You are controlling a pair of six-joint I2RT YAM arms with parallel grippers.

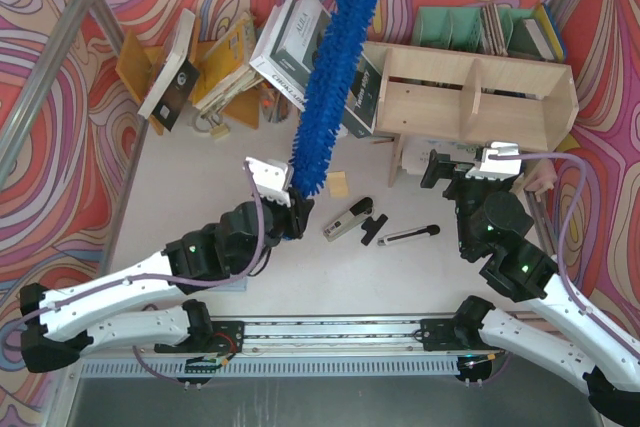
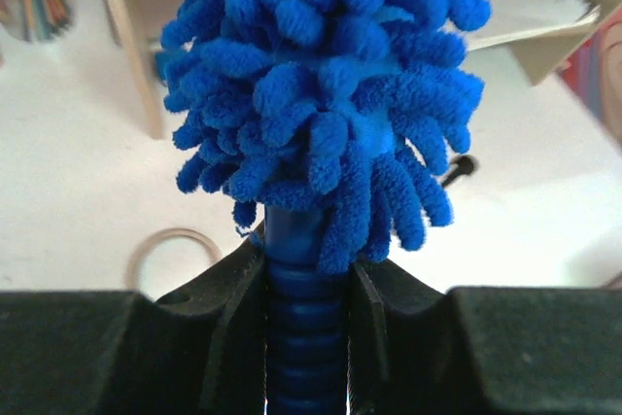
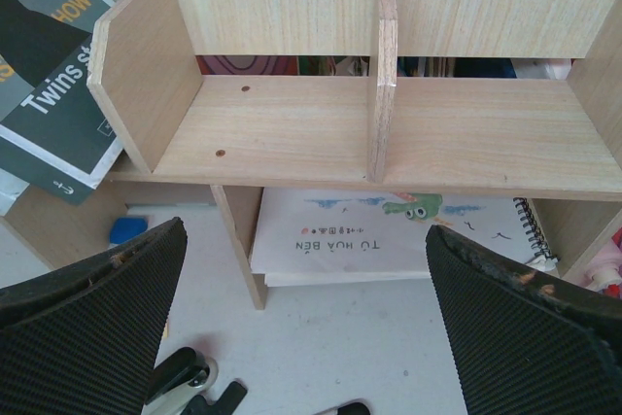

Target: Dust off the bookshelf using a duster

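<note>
The bookshelf [image 1: 480,97] stands at the bench's [image 1: 190,187] far right. The duster [image 1: 335,67] rears upright just left of it, across leaning books [image 1: 295,42], so a careless sweep could topple them. The left pincer [image 2: 307,284] is clenched high on the ribbed handle, which might twist. The right pincer [image 3: 306,269], spread wide and empty, sits before the shelf and could block the stroke.
</note>
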